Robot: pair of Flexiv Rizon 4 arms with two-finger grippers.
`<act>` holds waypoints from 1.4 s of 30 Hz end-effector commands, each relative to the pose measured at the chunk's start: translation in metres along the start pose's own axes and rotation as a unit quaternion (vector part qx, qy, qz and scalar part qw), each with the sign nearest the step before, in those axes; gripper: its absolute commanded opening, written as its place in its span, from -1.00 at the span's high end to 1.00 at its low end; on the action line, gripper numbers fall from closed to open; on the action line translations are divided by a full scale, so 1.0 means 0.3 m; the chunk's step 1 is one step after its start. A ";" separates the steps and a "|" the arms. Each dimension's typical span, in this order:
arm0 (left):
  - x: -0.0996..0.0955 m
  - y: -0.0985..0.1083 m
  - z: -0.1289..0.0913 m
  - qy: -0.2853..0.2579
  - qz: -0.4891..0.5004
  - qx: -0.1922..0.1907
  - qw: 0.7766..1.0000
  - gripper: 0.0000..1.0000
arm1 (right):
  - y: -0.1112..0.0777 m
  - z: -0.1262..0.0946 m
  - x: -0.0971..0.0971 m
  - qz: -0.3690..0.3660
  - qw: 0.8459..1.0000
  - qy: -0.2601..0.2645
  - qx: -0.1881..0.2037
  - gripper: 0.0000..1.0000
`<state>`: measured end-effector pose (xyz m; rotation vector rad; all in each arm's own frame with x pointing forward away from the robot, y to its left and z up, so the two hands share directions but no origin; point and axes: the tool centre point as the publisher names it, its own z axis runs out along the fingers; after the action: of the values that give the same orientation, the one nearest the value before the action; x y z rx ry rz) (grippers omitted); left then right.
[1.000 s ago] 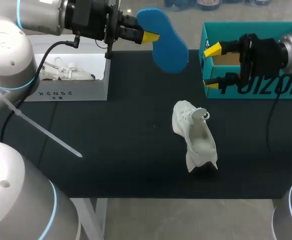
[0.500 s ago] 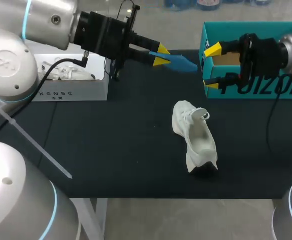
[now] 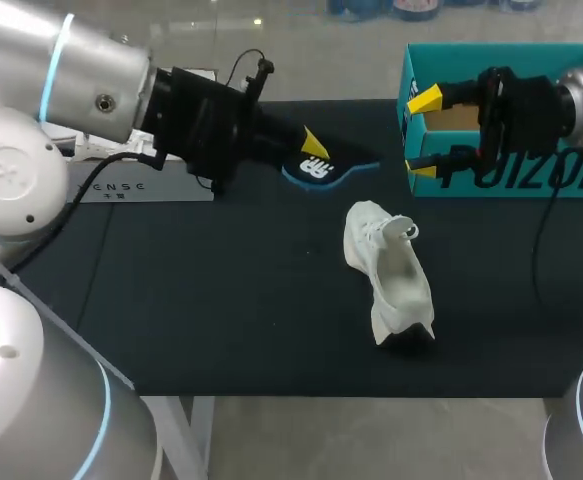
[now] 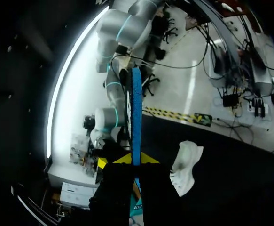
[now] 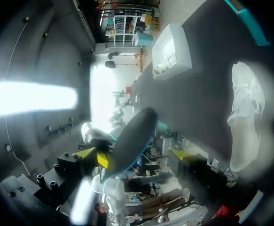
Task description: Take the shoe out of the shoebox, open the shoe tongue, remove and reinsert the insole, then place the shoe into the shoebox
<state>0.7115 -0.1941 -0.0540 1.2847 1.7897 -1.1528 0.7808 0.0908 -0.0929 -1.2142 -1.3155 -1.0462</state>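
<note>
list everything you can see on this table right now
shoe: one, white, on the middle of the table, outside both boxes
insole: one, blue edge and dark face, held high over the table beyond the shoe
shoebox: one, teal, far right corner
white box: one, far left, partly hidden by the left arm
table: one, black top
left end effector: one, yellow tips, shut on the insole
right end effector: one, yellow tips, open, empty, at the shoebox
</note>
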 end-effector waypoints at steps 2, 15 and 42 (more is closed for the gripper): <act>0.051 0.065 0.035 -0.028 0.007 0.024 0.999 1.00 | 0.004 0.004 -0.001 0.000 1.000 0.000 0.000 -1.00; 0.002 0.089 0.119 -0.022 0.073 -0.051 0.996 1.00 | 0.004 0.004 -0.001 0.000 1.000 0.000 0.000 -1.00; -0.086 0.213 0.325 -0.025 0.104 -0.043 0.993 1.00 | 0.004 0.004 -0.001 0.000 1.000 0.000 0.000 -1.00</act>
<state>0.7741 -0.2652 -0.0872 1.3399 1.6078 -0.9738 0.7810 0.0909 -0.0929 -1.2142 -1.3154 -1.0464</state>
